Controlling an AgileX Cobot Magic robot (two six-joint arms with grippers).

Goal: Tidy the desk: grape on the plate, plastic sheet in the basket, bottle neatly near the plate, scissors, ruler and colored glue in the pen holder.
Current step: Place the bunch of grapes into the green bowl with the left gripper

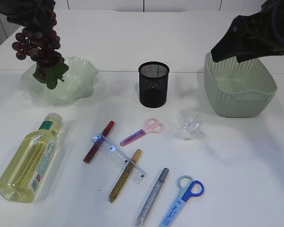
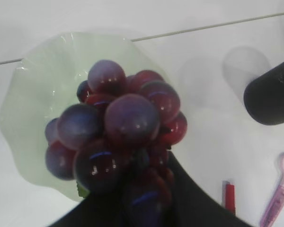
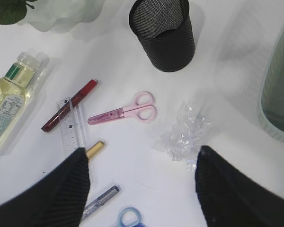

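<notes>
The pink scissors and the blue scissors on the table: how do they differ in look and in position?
The pink scissors have pale pink handles; the blue scissors have bright blue ones and look longer overall. The pink scissors lie mid-table, in front of the pen holder, while the blue scissors lie at the near edge, beside the silver glue pen. Both lie flat, closed, with sheathed blades pointing lower left and handles toward upper right.

Bright even light, soft shadows; close-up grapes (image 2: 118, 137) blurred.
</notes>
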